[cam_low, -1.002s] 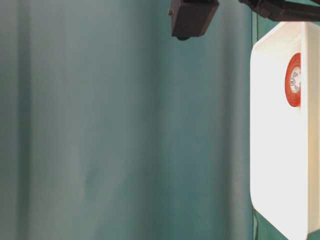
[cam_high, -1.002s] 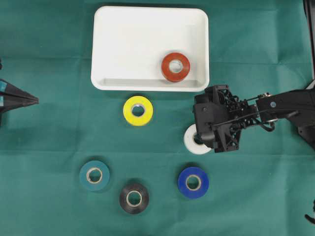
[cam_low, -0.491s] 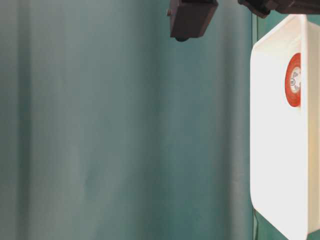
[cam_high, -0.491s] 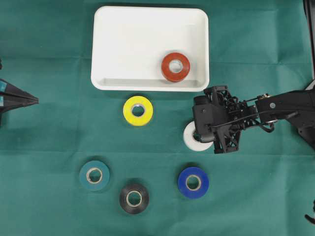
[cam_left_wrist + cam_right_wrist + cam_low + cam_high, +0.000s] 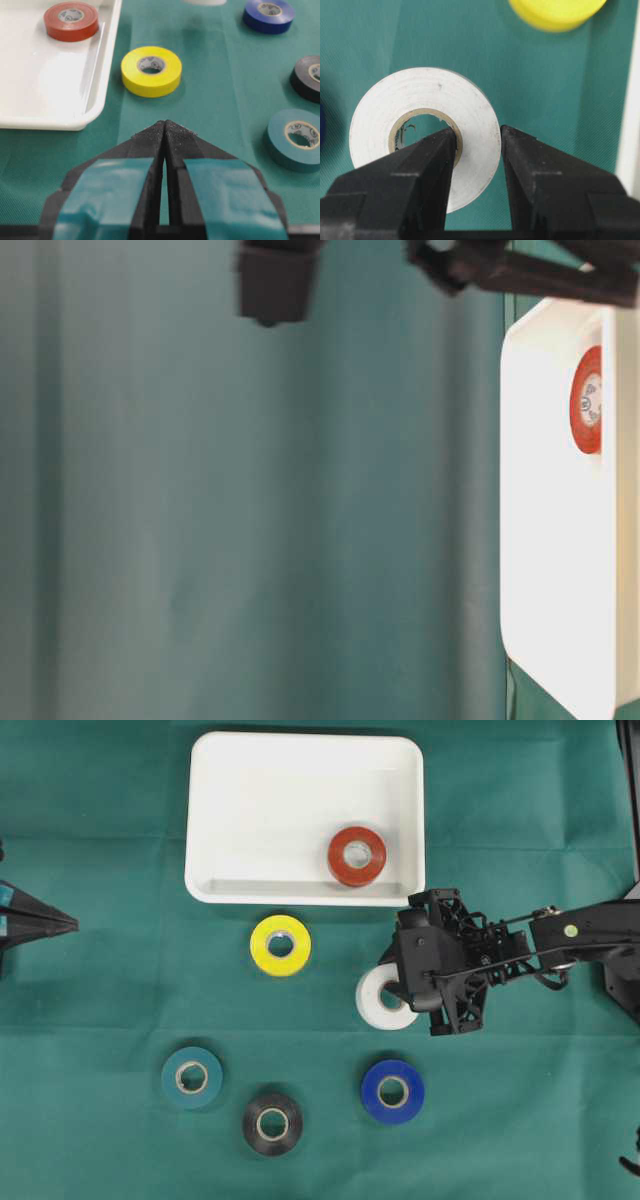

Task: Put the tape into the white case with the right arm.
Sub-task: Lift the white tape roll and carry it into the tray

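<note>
The white case [image 5: 240, 810] lies far and left of the right gripper [image 5: 400, 992], which is clamped across the white tape roll [image 5: 378, 1001]'s wall, one finger through its core; the left gripper [image 5: 164, 131] sits pinched together, empty.

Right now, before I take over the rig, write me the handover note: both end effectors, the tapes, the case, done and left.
Right end effector: shut on the white tape, one finger through its core, the other outside the ring.
Left end effector: shut, holding nothing, at the left edge of the overhead view.
White case: holds only the red tape, near its lower right corner.
On the cloth below the case: yellow tape, teal tape, black tape, blue tape.
Done: red tape cased, white tape gripped.
Left: carry the white tape into the case; four rolls remain outside.
</note>
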{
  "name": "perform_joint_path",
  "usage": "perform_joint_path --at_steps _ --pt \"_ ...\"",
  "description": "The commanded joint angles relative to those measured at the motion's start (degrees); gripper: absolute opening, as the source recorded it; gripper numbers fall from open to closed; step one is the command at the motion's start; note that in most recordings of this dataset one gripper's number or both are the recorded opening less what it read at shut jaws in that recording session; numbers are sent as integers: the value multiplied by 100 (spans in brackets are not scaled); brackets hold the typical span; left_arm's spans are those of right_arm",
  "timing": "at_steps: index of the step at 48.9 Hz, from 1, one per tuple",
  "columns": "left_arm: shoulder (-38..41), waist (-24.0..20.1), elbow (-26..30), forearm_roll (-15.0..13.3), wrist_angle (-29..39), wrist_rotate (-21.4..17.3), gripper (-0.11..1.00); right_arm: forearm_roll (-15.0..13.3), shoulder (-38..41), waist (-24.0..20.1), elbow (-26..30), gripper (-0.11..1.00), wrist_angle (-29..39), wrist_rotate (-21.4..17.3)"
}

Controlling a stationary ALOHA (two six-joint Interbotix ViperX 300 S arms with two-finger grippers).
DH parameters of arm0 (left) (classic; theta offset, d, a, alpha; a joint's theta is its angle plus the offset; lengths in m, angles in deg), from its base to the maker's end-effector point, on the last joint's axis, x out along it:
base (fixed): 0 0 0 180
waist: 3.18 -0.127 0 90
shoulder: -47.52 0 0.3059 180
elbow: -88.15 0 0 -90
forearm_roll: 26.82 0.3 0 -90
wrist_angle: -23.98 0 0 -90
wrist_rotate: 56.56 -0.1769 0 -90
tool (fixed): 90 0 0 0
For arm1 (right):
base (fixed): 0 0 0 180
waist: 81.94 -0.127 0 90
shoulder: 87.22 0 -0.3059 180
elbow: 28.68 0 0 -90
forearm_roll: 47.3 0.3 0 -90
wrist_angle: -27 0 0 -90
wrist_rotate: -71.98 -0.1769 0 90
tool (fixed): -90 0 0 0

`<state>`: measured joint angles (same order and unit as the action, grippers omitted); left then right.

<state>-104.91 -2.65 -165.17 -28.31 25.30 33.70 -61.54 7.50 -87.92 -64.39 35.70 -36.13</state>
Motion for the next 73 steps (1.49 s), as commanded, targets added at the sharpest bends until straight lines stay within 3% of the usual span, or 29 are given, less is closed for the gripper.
perform_joint_path --at_steps 1,12,34,45,73 --pt "44 -9 62 -9 -18 0 1 9 -167 -26 185 1 26 -9" --pt "44 -9 62 -9 -18 0 1 9 70 -26 360 1 -79 -18" --pt "44 -9 62 -9 -18 0 1 0 1459 -26 2092 1 220 -18" --pt "44 -9 53 -9 -18 0 1 -18 1529 132 2276 1 334 -18" --pt "44 -9 53 -9 -18 0 1 -26 1459 1556 2373 1 167 0"
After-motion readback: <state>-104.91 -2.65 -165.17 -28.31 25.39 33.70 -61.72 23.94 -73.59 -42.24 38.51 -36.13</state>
